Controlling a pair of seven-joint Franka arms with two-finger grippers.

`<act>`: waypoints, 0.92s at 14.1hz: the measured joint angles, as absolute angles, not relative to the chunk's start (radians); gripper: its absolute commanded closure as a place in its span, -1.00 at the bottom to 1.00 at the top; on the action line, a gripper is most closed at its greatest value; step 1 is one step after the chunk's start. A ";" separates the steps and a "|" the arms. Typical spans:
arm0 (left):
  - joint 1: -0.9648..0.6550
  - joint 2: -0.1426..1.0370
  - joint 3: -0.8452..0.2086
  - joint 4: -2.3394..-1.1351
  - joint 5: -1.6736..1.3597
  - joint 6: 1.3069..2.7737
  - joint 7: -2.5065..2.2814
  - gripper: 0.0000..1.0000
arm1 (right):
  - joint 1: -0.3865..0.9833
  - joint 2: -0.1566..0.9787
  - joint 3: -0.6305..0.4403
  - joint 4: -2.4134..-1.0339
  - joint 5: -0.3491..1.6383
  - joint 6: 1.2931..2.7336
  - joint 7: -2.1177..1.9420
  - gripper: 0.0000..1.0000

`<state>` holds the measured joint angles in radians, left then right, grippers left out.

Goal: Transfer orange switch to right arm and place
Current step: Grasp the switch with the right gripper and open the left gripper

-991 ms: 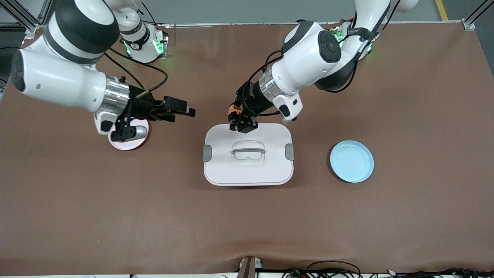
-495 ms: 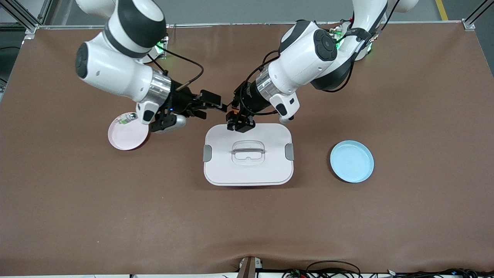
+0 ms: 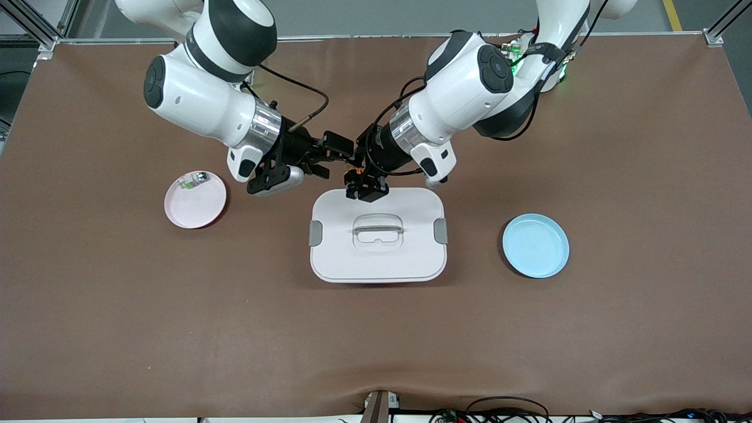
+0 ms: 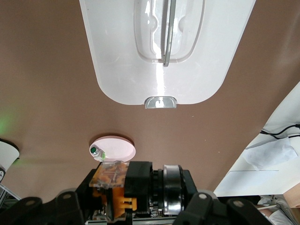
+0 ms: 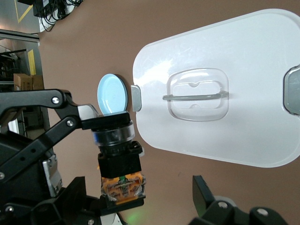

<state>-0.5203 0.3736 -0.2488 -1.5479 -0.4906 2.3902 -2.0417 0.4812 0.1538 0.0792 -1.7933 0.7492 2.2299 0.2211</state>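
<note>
At upper centre of the front view, the left gripper [image 3: 365, 187] clamps the orange switch [image 3: 352, 168] above the white lidded box [image 3: 378, 267]. The right gripper [image 3: 341, 154], fingers spread, sits at the switch. Handover is in hand; next, the right fingers likely need to close before the left lets go.

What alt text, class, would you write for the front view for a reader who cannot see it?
Over the white lidded box, the left gripper holds the orange switch while the open right gripper closes in. A pink plate and blue plate flank the box.
</note>
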 measured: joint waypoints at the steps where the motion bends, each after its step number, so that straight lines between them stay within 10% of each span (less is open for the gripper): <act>1: -0.520 0.374 -0.249 -1.548 -0.491 2.390 -2.042 0.83 | 0.481 0.154 0.078 -1.793 0.761 2.230 0.221 -1.00; 13: -0.521 0.376 -0.249 -1.548 -0.490 2.390 -2.042 0.83 | 0.483 0.164 0.079 -1.803 0.799 2.278 0.203 -1.00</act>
